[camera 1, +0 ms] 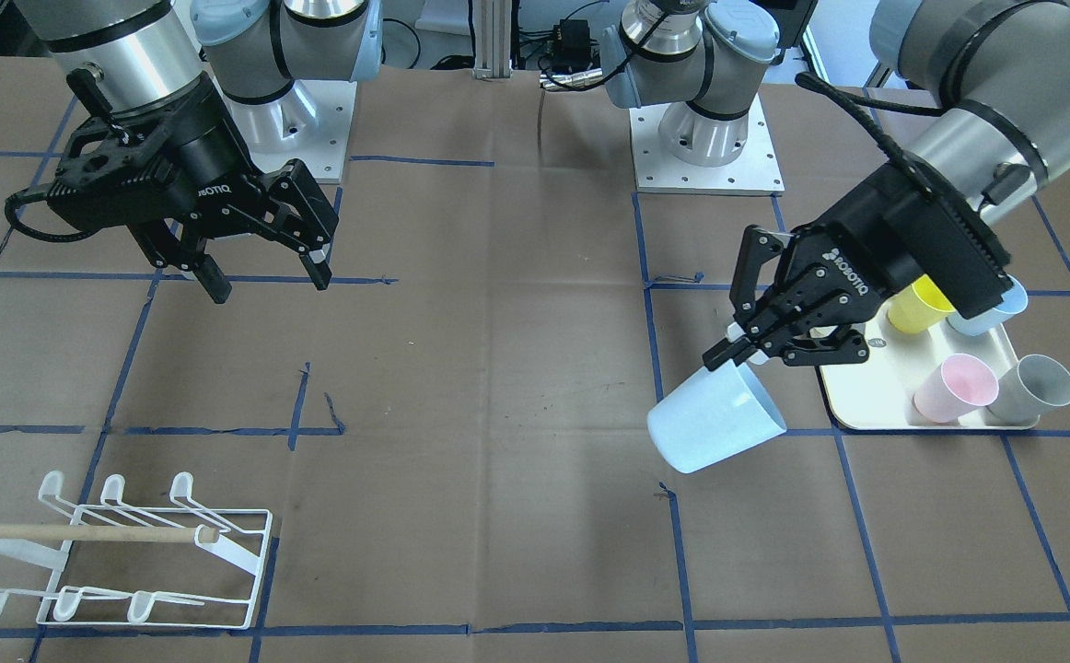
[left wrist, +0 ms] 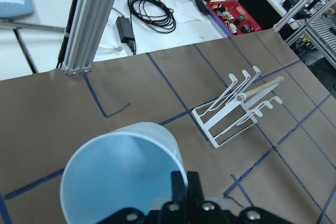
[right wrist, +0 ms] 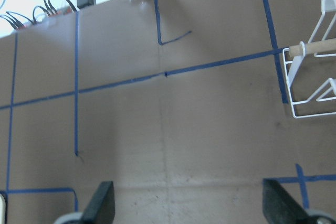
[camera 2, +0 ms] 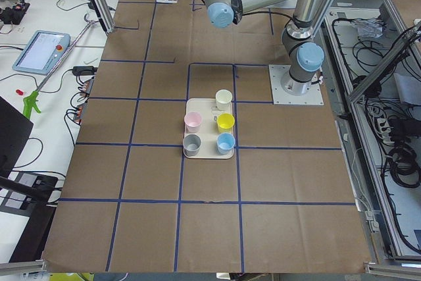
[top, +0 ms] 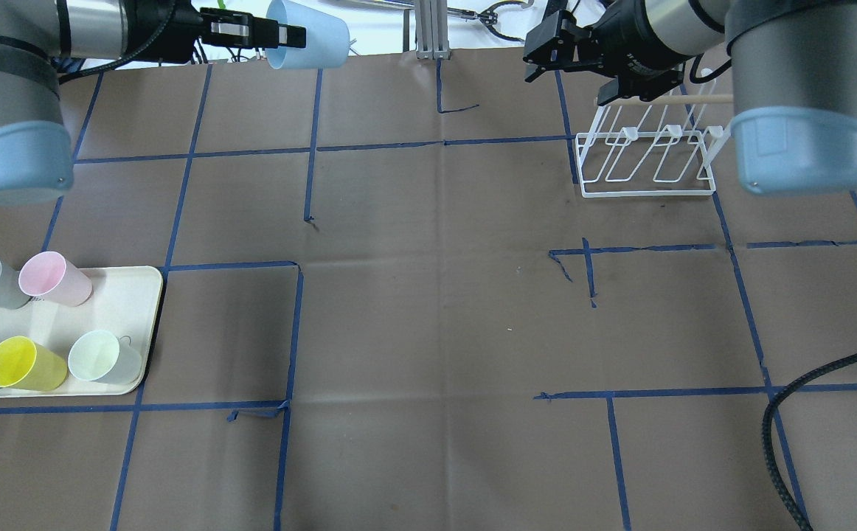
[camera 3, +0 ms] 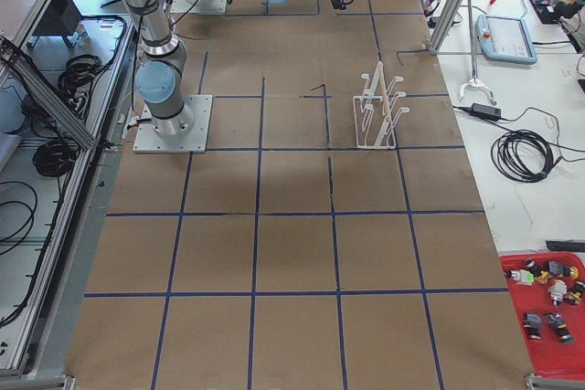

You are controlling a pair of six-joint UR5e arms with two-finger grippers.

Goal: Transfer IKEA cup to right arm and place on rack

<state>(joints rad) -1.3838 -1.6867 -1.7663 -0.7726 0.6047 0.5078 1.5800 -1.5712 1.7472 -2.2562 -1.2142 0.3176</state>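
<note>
Fingers of the left gripper point(camera 1: 728, 354) clamp the pale blue cup point(camera 1: 715, 419), apparently by its rim, aloft. The right gripper point(camera 1: 268, 276) holds its fingers wide apart, empty. Handover and placement on the rack point(camera 1: 130, 552) are left to do.

So the cream tray point(camera 1: 866, 405) is the thing to orient by. It's got five cups lying on it: a whitish cup, a yellow cup point(camera 1: 920, 306) and a blue cup point(camera 1: 991, 313) on the side nearer the robot, then a pink cup point(camera 1: 954, 389) and a grey cup point(camera 1: 1037, 389) on the other side. The left gripper point(camera 1: 728, 353) is well away from the tray and pinches the rim of a pale blue cup point(camera 1: 717, 416), which hangs tilted in the air. The right gripper point(camera 1: 268, 281) is well apart from the tray with its jaws spread and nothing in them. The white wire rack point(camera 1: 130, 552) with its wooden dowel point(camera 1: 84, 532) is far across the table from the tray.
</note>
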